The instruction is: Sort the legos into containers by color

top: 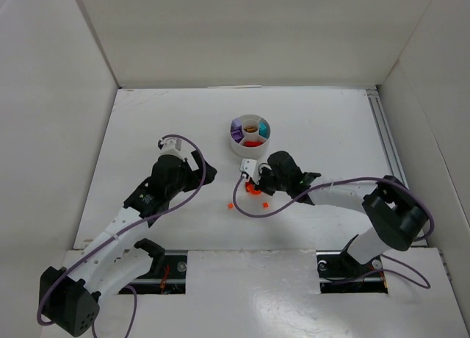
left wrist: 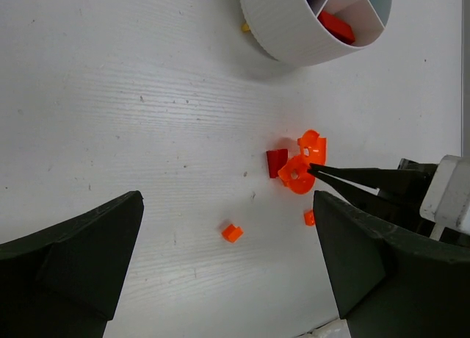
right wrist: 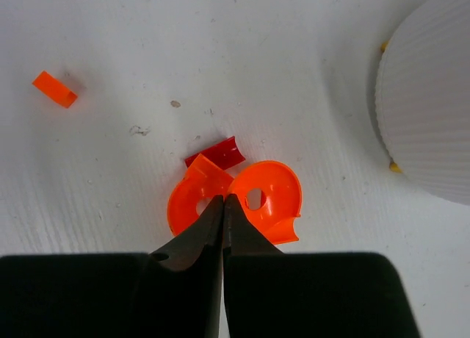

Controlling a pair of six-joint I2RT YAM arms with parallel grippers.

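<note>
The right gripper [right wrist: 222, 202] has its jaws pressed together, tips down at the seam between two round orange pieces [right wrist: 268, 198] on the table [right wrist: 147, 44]; whether they nip an edge is hard to tell. A dark red curved piece [right wrist: 217, 153] touches the pair. From above, this cluster lies at 6 o'clock from the white dish [top: 247, 151], with a small orange brick [top: 232, 204] at 7 o'clock. The dish holds purple legos [top: 236, 131] at 9 o'clock, a teal lego [top: 264, 131] at 3 and a red lego [top: 252, 143] at 6. The left gripper [top: 204, 169] hovers spread wide at 8 o'clock.
</note>
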